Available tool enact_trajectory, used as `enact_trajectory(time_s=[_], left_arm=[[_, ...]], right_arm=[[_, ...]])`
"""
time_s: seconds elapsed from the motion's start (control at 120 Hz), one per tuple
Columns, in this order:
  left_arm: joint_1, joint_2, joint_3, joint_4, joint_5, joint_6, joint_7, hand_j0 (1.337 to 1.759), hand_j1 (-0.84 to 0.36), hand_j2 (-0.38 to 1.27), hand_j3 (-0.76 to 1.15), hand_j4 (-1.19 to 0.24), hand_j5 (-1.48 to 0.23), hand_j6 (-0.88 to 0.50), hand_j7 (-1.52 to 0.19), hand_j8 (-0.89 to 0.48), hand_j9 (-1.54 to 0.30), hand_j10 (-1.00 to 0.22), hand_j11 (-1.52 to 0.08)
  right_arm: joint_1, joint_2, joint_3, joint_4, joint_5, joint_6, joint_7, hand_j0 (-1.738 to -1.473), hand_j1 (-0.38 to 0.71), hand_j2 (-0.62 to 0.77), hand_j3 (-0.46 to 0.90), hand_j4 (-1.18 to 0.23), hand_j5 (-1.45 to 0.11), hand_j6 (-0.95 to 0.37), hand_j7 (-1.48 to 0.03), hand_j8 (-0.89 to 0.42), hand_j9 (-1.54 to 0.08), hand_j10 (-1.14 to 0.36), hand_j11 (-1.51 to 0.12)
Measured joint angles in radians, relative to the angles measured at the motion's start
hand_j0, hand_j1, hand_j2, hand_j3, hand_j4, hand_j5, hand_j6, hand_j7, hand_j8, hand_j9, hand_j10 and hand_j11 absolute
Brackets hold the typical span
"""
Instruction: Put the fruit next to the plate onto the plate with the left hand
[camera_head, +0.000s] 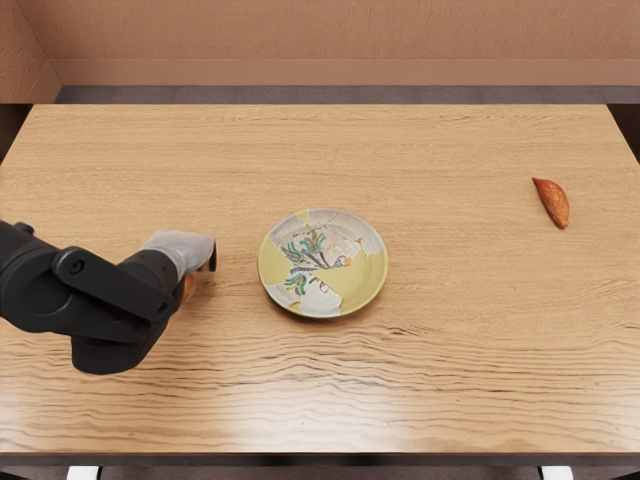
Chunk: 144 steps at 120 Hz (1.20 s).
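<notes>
A: The left robot hand (182, 250) was seen low over the bench (450, 350), just left of the plate (372, 282). How far it was open, and whether anything was held, could not be told.

B: And the fruit (189, 286)? Only a sliver of orange was shown, tucked under the robot hand at its near edge, beside the plate but apart from it.

A: So little was shown that its kind could not be named. It was judged small and light, likely firm and smooth-skinned, so some slip was to be expected. A hold across its middle, from above, was thought safest.

B: Rolling was to be reckoned with, too. The plate looked shallow and glazed, so a low, gentle release near its centre was called for.

A: An orange-red piece (551, 202), tapered, was noted far to the right, well apart from the plate. It was not taken for the one meant.

B: The bench was seen as flat pale wood, strongly grained, with a sheen along the near edge.

A: Behind it a plain brownish wall (340, 40) was seen, a dark strip at its foot.
</notes>
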Motion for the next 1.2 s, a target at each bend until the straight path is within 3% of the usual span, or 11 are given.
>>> enact_trajectory(time_s=[0.275, 0.542, 0.658, 0.725, 0.783, 0.858, 0.95, 0.983, 1.117, 1.2], left_arm=[[0.006, 0.017, 0.0, 0.0, 0.002, 0.001, 0.0, 1.656, -0.26, 0.15, 0.0, -0.56, -0.71, -0.52, -0.72, -0.46, -0.73, -0.55, -0.73], [0.008, 0.019, -0.001, 0.0, 0.004, -0.019, -0.001, 1.647, -0.28, 0.21, 0.0, -0.77, -1.01, -0.39, -1.02, -0.33, -1.03, -0.51, -1.05], [0.008, 0.02, -0.003, 0.001, 0.002, -0.04, -0.002, 1.647, -0.28, 0.31, 0.0, -0.84, -1.01, -0.41, -1.05, -0.35, -1.07, -0.56, -1.11], [0.008, 0.022, -0.004, 0.001, 0.002, -0.058, -0.001, 1.645, -0.34, 0.43, 0.0, -0.87, -1.0, -0.38, -1.05, -0.34, -1.08, -0.54, -1.15], [0.008, 0.022, -0.005, 0.002, 0.004, -0.074, -0.001, 1.642, -0.35, 0.42, 0.0, -0.91, -0.96, -0.38, -1.03, -0.34, -1.08, -0.52, -1.17], [0.005, 0.026, -0.011, 0.003, 0.004, -0.108, -0.002, 1.641, -0.37, 0.37, 0.0, -0.93, -0.94, -0.27, -1.12, -0.3, -1.1, -0.49, -1.19], [-0.007, 0.032, -0.02, 0.004, -0.007, -0.148, -0.004, 1.643, -0.38, 0.39, 0.0, -0.94, -0.95, -0.26, -1.06, -0.28, -1.11, -0.46, -1.21], [-0.021, 0.039, -0.023, 0.003, -0.015, -0.167, -0.006, 1.643, -0.42, 0.59, 0.0, -0.92, -1.01, -0.24, -1.11, -0.24, -1.12, -0.46, -1.21], [-0.057, 0.065, -0.044, 0.003, -0.04, -0.228, -0.004, 1.646, -0.33, 0.34, 0.0, -0.86, -1.14, -0.23, -1.17, -0.25, -1.15, -0.5, -1.19], [-0.086, 0.076, -0.065, 0.004, -0.068, -0.266, -0.003, 1.648, -0.38, 0.47, 0.0, -0.85, -1.18, -0.24, -1.19, -0.22, -1.16, -0.5, -1.18]], right_arm=[[0.0, 0.0, 0.0, 0.0, 0.0, 0.0, 0.0, -1.658, -0.31, -0.01, 0.0, -0.04, -0.05, -0.04, -0.05, -0.04, -0.05, -0.04, -0.05], [0.0, 0.0, 0.0, 0.0, 0.0, 0.0, 0.0, -1.658, -0.31, -0.01, 0.0, -0.04, -0.05, -0.04, -0.05, -0.04, -0.05, -0.04, -0.05], [0.0, 0.0, 0.0, 0.0, 0.0, 0.0, 0.0, -1.658, -0.31, -0.01, 0.0, -0.04, -0.05, -0.04, -0.05, -0.04, -0.05, -0.04, -0.05], [0.0, 0.0, 0.0, 0.0, 0.0, 0.0, 0.0, -1.658, -0.31, -0.01, 0.0, -0.04, -0.05, -0.04, -0.05, -0.04, -0.05, -0.04, -0.05], [0.0, 0.0, 0.0, 0.0, 0.0, 0.0, 0.0, -1.658, -0.31, -0.01, 0.0, -0.04, -0.05, -0.04, -0.05, -0.04, -0.05, -0.04, -0.05], [0.0, 0.0, 0.0, 0.0, 0.0, 0.0, 0.0, -1.658, -0.31, -0.01, 0.0, -0.04, -0.05, -0.04, -0.05, -0.04, -0.05, -0.04, -0.05], [0.0, 0.0, 0.0, 0.0, 0.0, 0.0, 0.0, -1.658, -0.31, -0.01, 0.0, -0.04, -0.05, -0.04, -0.05, -0.04, -0.05, -0.04, -0.05], [0.0, 0.0, 0.0, 0.0, 0.0, 0.0, 0.0, -1.658, -0.31, -0.01, 0.0, -0.04, -0.05, -0.04, -0.05, -0.04, -0.05, -0.04, -0.05], [0.0, 0.0, 0.0, 0.0, 0.0, 0.0, 0.0, -1.658, -0.31, -0.01, 0.0, -0.04, -0.05, -0.04, -0.05, -0.04, -0.05, -0.04, -0.05], [0.0, 0.0, 0.0, 0.0, 0.0, 0.0, 0.0, -1.658, -0.31, -0.01, 0.0, -0.04, -0.05, -0.04, -0.05, -0.04, -0.05, -0.04, -0.05]])
